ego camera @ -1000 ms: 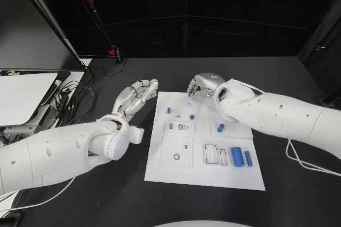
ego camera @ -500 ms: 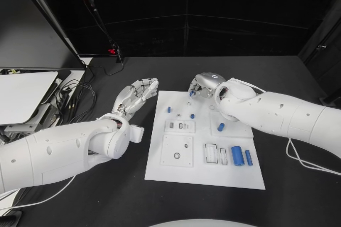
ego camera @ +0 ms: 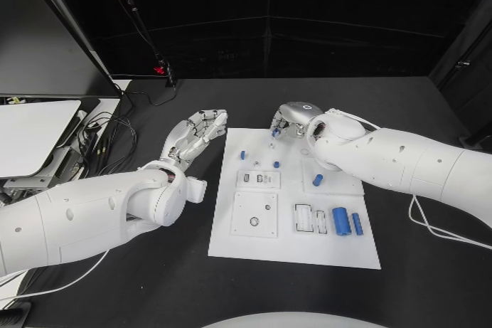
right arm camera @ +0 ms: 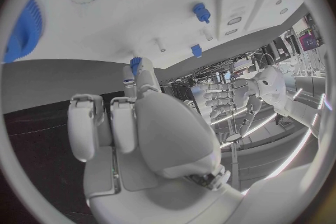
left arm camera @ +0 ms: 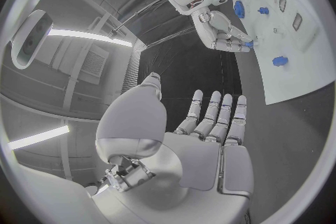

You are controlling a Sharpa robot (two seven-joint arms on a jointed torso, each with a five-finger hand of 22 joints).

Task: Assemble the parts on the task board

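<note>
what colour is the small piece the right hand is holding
Blue; the small piece in the right hand shows best in the right wrist view.

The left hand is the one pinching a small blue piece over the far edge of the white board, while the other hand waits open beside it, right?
Not quite: the right hand pinches the small blue piece, as the right wrist view and head view show. The left hand is the open one, beside the white board with its fingers straight in the left wrist view.
</note>
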